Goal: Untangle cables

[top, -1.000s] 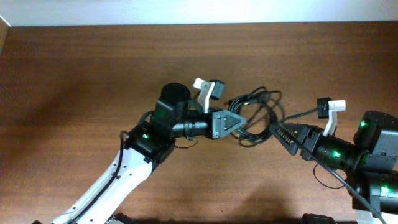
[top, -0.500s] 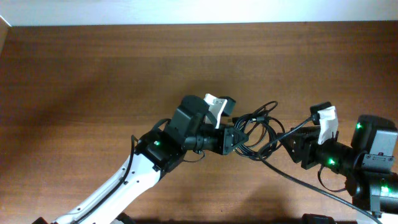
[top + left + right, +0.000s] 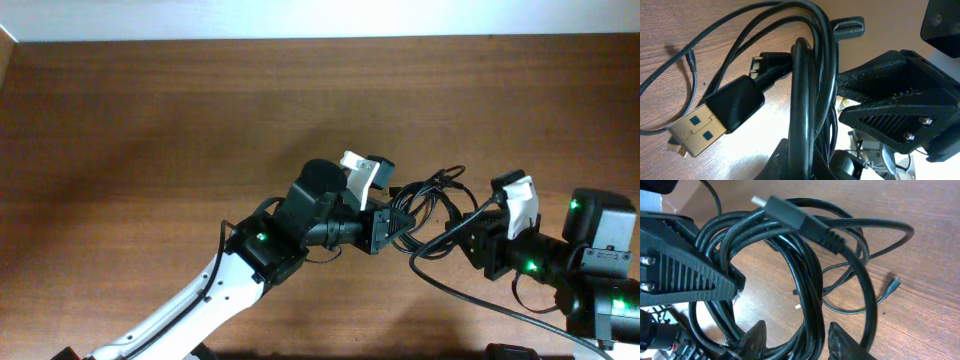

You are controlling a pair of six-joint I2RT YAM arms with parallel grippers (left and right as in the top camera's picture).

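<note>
Cables: a bunched black coil right of the table's middle, held up between the two claws and well clear of the wood.
Coil's lie: from overhead it stretches roughly left to right, with one loop poking toward the far edge. In the left wrist view the gathered strands run top to bottom. In the right wrist view the oval's long axis slants from upper left down to the bottom edge.
Wide flat plug: black body, silver mouth with blue inside. Its long axis is diagonal and the mouth points to the lower left of that view.
Slim black plug: lies across the top of the coil, with its small silver tip pointing to the upper left.
Tiny plug: on a much thinner cord, resting on the wood well right of the coil and tilted up to the right.
Left gripper: points right into the coil and is clamped on the bundle, with strands running down between its fingers.
Right gripper: points left at the coil's other side. Its fingers stand apart with the strands between them, but I cannot tell whether they pinch.
The two claws: close together, almost tip to tip, with the coil between.
Table: dark brown wood.
</note>
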